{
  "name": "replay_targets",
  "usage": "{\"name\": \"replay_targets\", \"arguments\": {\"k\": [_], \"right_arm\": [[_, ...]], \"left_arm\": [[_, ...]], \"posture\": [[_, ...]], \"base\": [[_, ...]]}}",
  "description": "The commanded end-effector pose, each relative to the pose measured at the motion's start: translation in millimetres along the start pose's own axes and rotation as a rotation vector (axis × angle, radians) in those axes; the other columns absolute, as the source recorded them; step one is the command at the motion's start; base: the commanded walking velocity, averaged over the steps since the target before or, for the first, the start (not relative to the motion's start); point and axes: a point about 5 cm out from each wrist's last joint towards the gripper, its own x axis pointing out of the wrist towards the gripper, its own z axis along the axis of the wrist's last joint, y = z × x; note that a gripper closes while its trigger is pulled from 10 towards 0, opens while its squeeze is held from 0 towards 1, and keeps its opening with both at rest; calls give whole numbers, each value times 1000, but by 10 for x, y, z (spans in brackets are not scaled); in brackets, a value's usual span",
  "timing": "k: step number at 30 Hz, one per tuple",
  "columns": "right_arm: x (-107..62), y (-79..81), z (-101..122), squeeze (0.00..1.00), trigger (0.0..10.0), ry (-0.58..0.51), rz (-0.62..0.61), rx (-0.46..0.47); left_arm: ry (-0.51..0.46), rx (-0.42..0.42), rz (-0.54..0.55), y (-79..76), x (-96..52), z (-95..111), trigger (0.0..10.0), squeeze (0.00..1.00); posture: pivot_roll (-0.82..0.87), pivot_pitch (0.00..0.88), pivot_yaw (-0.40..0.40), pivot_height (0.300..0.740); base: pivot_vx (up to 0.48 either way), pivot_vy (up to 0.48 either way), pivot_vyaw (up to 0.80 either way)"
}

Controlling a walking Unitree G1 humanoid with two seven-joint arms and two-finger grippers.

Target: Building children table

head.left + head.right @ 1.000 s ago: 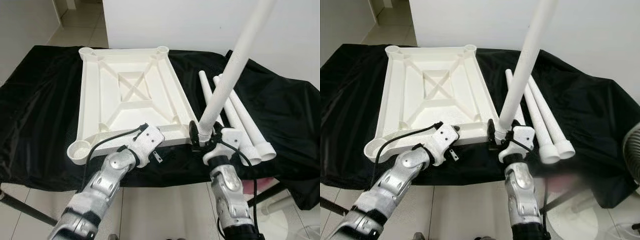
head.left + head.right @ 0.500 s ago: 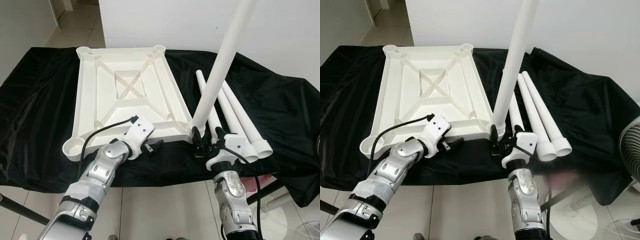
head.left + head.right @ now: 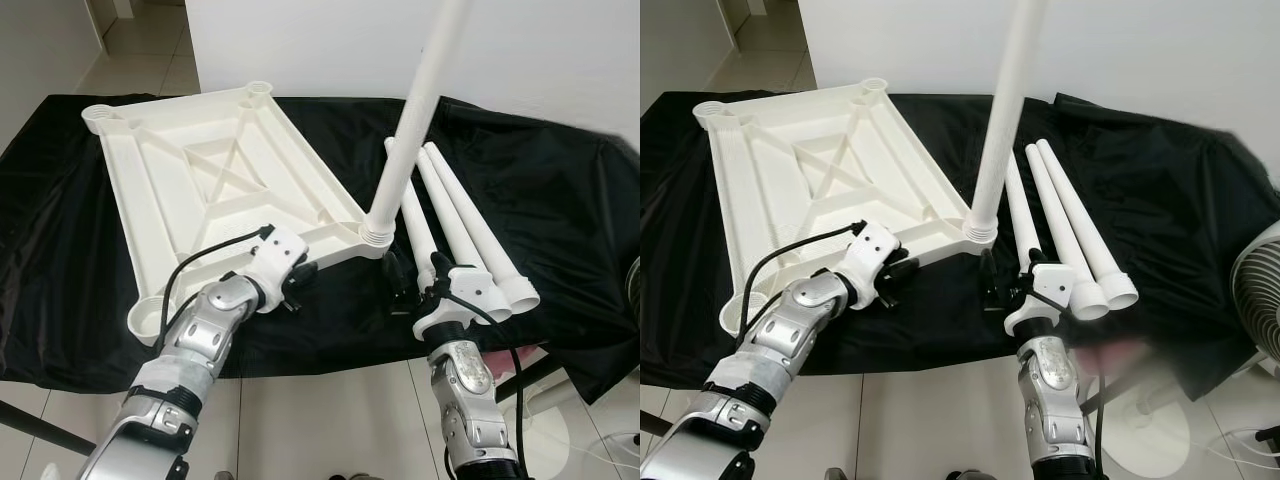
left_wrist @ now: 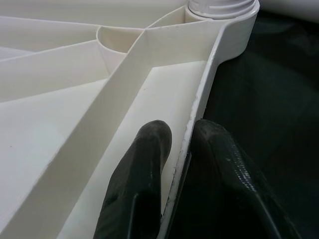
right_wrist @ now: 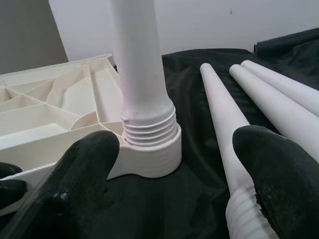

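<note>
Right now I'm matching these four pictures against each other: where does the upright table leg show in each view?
Left eye view: upright table leg, right of centre, standing in the tabletop's corner socket.
Right eye view: centre, leg rising off the top.
Left wrist view: its threaded base at the top edge.
Right wrist view: centre-left, screwed in.
Shared landmark: that corner socket.

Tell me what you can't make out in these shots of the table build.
- Upright leg: its top is cut off by the upper edge of both eye views.
- How deep the leg sits in its socket: the collar hides the joint in the right wrist view.
- Tabletop face: it lies upside down on the black cloth, so it is hidden.
- Left gripper hold: the rim is pinched between the fingers, and the rest of the rim is mostly in view.
- Right gripper: open, touching nothing.
</note>
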Motion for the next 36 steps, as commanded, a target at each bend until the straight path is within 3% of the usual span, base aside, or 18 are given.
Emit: {"name": "replay_targets", "arguments": {"k": [1, 4, 5, 6, 7, 10, 11, 18, 19, 20, 24, 27, 32, 36], "right_arm": [[-6, -28, -17, 0, 10000, 6, -3, -6], [-5, -29, -19, 0, 10000, 7, -4, -7], [-3, -32, -21, 0, 10000, 8, -5, -8], [-3, -32, -21, 0, 10000, 8, -5, -8], [-2, -34, -24, 0, 10000, 10, -6, -10], [-1, -40, -28, 0, 10000, 11, -8, -12], [-2, -43, -30, 0, 10000, 12, -9, -12], [-8, -49, -42, 0, 10000, 15, -11, -15], [-9, -50, -49, 0, 10000, 16, -12, -15], [-9, -50, -49, 0, 10000, 16, -12, -15], [2, -47, -66, 0, 10000, 20, -11, -16], [17, -44, -79, 0, 10000, 22, -9, -17], [35, -42, -96, 0, 10000, 24, -9, -18], [40, -38, -106, 0, 10000, 26, -9, -18]], "left_arm": [[100, -38, 186, 131, -73, -229, 0, 0], [109, -33, 192, 136, -70, -238, 0, 0], [115, -30, 202, 142, -66, -244, 4000, 0], [115, -30, 202, 142, -66, -244, 4000, 0], [122, -21, 206, 140, -57, -247, 10000, 0], [117, -53, 192, 118, -41, -250, 10000, 27], [112, -68, 185, 111, -38, -247, 10000, 1000], [86, -65, 163, 92, -32, -205, 10000, 1000], [38, -80, 131, 74, -27, -129, 10000, 0], [38, -80, 131, 74, -27, -129, 10000, 0], [-113, -143, 56, 87, -46, 110, 10000, 0], [-181, -210, 72, 208, -67, 245, 10000, 0], [-238, -250, 91, 360, -94, 381, 10000, 0], [-236, -209, 108, 412, -103, 406, 10000, 0]], "posture": [[-17, 75, -35, 740], [-17, 75, -35, 740], [-18, 75, -34, 740], [-18, 75, -34, 740], [-19, 75, -33, 740], [-19, 75, -32, 740], [-19, 74, -31, 740], [-17, 69, -28, 740], [-16, 68, -28, 740], [-16, 68, -28, 740], [-12, 61, -28, 740], [-8, 54, -26, 740], [-5, 50, -25, 740], [-7, 50, -23, 740]], "base": [[0, 0, 0], [0, 0, 0], [0, 0, 0], [0, 0, 0], [0, 0, 0], [0, 0, 0], [0, 0, 0], [0, 0, 0], [0, 0, 0], [0, 0, 0], [0, 0, 0], [0, 0, 0], [0, 0, 0], [0, 0, 0]]}}
